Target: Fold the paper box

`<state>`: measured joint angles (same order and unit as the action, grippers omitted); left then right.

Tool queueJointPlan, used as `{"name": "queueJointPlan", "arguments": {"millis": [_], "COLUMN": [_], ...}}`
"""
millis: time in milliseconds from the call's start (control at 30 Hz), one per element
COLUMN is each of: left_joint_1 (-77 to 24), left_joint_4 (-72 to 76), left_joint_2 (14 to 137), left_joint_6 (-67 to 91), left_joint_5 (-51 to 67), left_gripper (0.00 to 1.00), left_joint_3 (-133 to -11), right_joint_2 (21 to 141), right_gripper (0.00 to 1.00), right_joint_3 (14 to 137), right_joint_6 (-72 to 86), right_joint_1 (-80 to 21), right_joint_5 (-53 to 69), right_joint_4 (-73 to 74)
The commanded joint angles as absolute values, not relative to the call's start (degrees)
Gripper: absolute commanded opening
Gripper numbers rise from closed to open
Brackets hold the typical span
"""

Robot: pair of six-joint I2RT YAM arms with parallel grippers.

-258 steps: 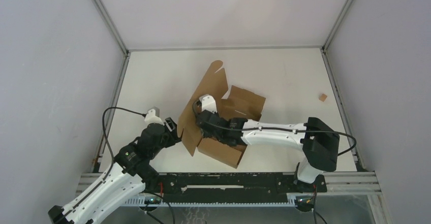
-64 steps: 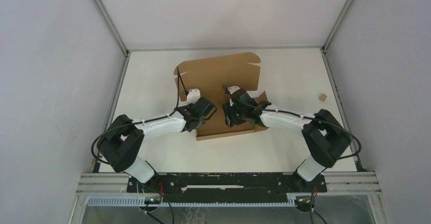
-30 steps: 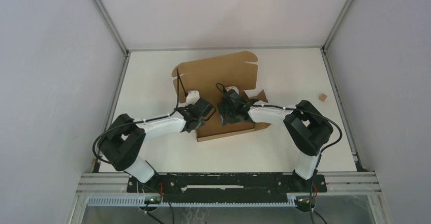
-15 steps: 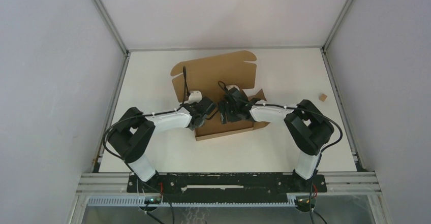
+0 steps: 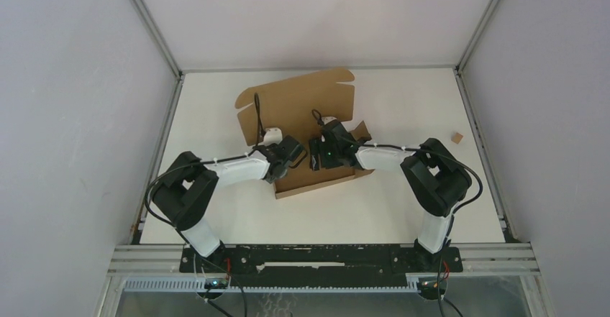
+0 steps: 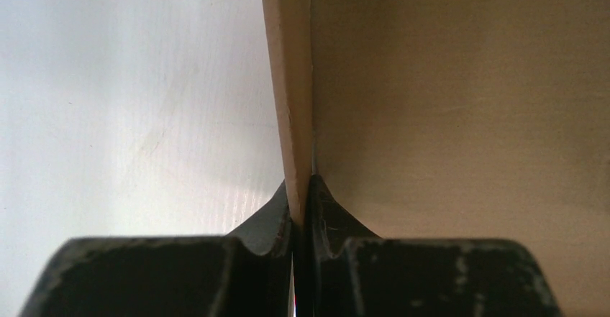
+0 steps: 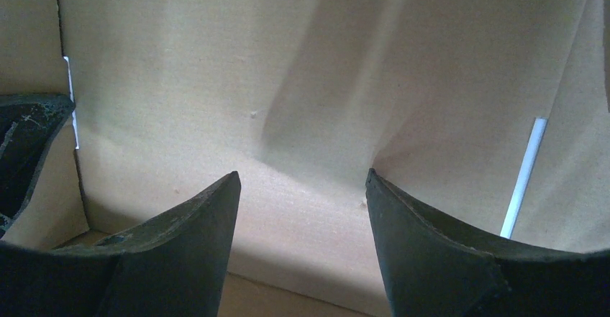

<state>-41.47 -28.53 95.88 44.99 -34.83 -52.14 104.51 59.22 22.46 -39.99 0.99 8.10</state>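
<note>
The left gripper (image 6: 298,191) is closed tight on a thin upright side wall of the paper box (image 6: 460,101). Just beside it, inside the box, the right gripper (image 7: 302,187) stands wide open and holds nothing. The box is plain brown cardboard, creased, with narrow slits. Its large flap spreads beyond both grippers on the white table (image 6: 129,101).

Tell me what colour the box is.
The box is plain brown, with no print. The top view shows it best.

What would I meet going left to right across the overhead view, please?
Black left end effector pinching the wall of the brown cardboard box → black right end effector, open → tiny brown cardboard scrap.
</note>
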Motion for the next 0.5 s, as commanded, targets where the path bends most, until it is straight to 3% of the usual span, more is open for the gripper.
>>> {"name": "queueJointPlan", "arguments": {"millis": [0,267,467], "left_joint_1": [-39.45,-37.71,-37.93], "left_joint_4": [-39.87,-42.14,-43.05], "left_joint_2": [95.0,94.61,96.55], "left_joint_6": [39.79,38.19,38.06], "left_joint_5": [-40.29,-37.44,-35.41], "left_gripper": [0.1,0.01,0.0], "left_joint_3": [-51.35,-53.05,-53.21], "right_joint_2": [111.18,112.04,112.16], "right_gripper": [0.75,0.74,0.74], "right_joint_3": [55.63,56.2,56.1], "right_joint_6": [20.59,20.42,20.57], "right_joint_1": [-37.27,-37.22,-37.32], "right_joint_5": [-3.38,-3.52,-3.55], "right_joint_4": [18.16,18.48,18.58]}}
